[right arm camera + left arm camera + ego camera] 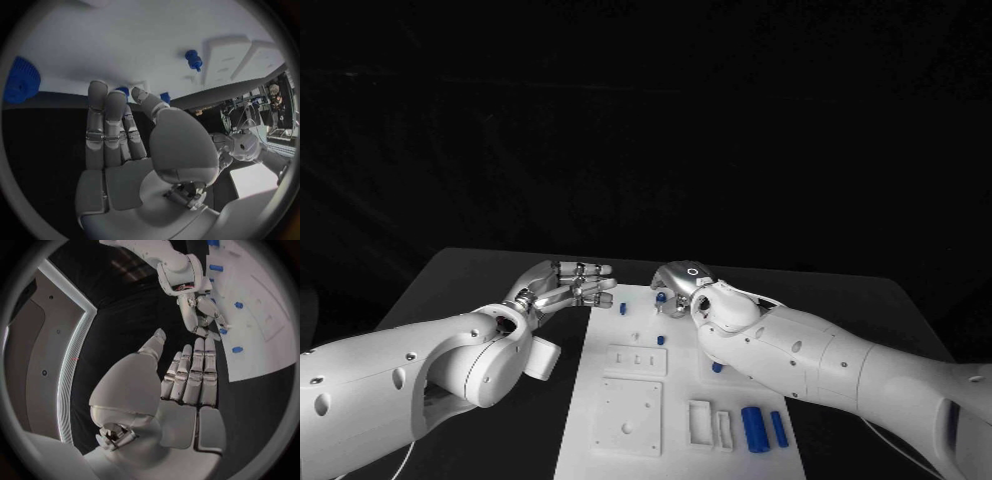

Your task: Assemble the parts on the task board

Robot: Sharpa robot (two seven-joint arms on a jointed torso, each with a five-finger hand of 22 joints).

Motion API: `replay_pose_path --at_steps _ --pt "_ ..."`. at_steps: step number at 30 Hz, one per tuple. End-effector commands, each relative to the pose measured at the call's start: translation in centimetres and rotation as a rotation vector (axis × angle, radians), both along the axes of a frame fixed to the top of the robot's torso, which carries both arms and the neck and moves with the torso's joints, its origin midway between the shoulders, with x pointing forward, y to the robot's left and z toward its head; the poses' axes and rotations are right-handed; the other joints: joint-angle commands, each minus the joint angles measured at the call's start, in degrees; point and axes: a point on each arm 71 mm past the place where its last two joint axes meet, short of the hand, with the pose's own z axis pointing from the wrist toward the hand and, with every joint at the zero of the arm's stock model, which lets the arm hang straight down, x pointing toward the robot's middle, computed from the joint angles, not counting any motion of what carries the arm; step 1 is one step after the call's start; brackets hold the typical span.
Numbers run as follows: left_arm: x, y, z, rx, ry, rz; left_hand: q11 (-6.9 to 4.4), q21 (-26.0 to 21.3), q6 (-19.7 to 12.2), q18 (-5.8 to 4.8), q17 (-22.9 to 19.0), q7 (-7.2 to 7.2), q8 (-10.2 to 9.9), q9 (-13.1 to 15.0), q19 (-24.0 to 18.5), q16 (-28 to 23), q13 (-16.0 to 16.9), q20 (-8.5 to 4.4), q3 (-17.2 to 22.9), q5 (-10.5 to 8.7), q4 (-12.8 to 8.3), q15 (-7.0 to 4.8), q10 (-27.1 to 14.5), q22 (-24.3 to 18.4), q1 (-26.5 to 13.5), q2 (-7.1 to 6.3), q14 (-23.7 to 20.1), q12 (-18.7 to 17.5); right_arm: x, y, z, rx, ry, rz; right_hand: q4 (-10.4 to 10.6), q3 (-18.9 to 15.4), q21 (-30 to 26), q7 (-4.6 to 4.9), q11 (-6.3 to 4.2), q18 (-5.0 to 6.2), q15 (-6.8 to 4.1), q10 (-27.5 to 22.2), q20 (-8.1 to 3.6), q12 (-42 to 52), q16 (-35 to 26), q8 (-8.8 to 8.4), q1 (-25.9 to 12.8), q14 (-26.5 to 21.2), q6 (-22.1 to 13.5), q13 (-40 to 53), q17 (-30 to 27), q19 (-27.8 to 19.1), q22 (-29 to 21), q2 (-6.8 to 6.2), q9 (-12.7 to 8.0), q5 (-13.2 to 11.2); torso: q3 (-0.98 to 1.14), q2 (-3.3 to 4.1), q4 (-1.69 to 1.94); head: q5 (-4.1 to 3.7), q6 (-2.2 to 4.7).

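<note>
Our right hand (678, 285) is reaching down at the far edge of the task board (635, 440), its fingers (115, 125) lying close together and curled down, their tips at a small blue part (123, 91) by that edge. We cannot tell whether thumb and finger are already pinching it; the fingertips are covering the contact, so we are treating the grip as unconfirmed. Our left hand (570, 284) is hovering over the black table (459, 275) just off the board's far left corner, its fingers (194, 375) together and flat, holding nothing.

Moving outward, other blue parts are waiting: a small peg (623, 309) standing near the far left corner, two blue cylinders (763, 428) lying side by side near the near right edge, and a ribbed blue piece (19, 80) close to the right hand.

To do this step well, we are judging that the right fingertips should be settling squarely on either side of the part before lifting, keeping it upright. The left hand is best kept off the board, ready to steady it if it is sliding. The risk is a glancing pinch flicking the part off the far edge.
</note>
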Motion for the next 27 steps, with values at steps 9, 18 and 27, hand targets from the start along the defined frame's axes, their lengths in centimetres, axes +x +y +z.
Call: replay_pose_path --at_steps 9,18,27 --pt "0.1 0.4 0.1 -0.006 0.0 0.007 -0.06 0.2 -0.5 -0.57 0.1 0.07 0.2 0.0 -0.5 -0.3 0.1 -0.16 0.1 0.15 0.2 -0.06 -0.4 -0.1 0.0 -0.58 -0.4 0.1 -1.0 -2.3 1.8 0.092 -0.036 0.007 5.5 -3.1 0.0 -0.17 0.03 0.83 0.18 0.6 0.4 0.0 0.3 0.09 3.1 -0.1 -0.2 0.0 -1.1 2.3 -2.0 -1.74 -0.1 -0.2 0.13 -0.15 -0.52 0.14 0.61" --pt "0.6 1.1 0.1 -0.004 0.0 0.027 -0.07 0.3 -0.5 -0.57 0.1 0.04 0.2 0.0 -0.5 -0.3 0.1 -0.17 0.3 0.18 0.3 -0.07 -0.4 -0.1 0.1 -0.57 -0.4 0.1 -1.7 -6.7 4.6 0.155 -0.036 -0.036 3.1 1.5 0.7 0.49 -2.35 -0.11 -1.3 11.1 -0.75 0.0 0.4 0.22 0.5 0.0 3.0 0.2 -1.2 2.3 -2.3 -0.43 0.0 0.2 0.78 -0.87 -1.81 0.73 0.82" --pt "1.1 1.9 0.0 -0.002 0.003 0.047 -0.1 0.3 -0.5 -0.58 0.1 0.02 0.2 0.0 -0.5 -0.3 0.1 -0.17 0.4 0.19 0.1 -0.08 -0.4 -0.1 0.2 -0.56 -0.4 0.1 -1.8 -11.1 4.8 0.135 0.046 -0.089 0.6 -0.8 1.4 -0.68 -7.48 -4.01 -5.1 28.5 -4.86 2.0 0.0 0.29 -0.6 0.3 2.5 10.0 0.1 2.2 -1.6 -1.08 0.1 0.9 1.63 -1.39 -3.02 1.2 0.55"
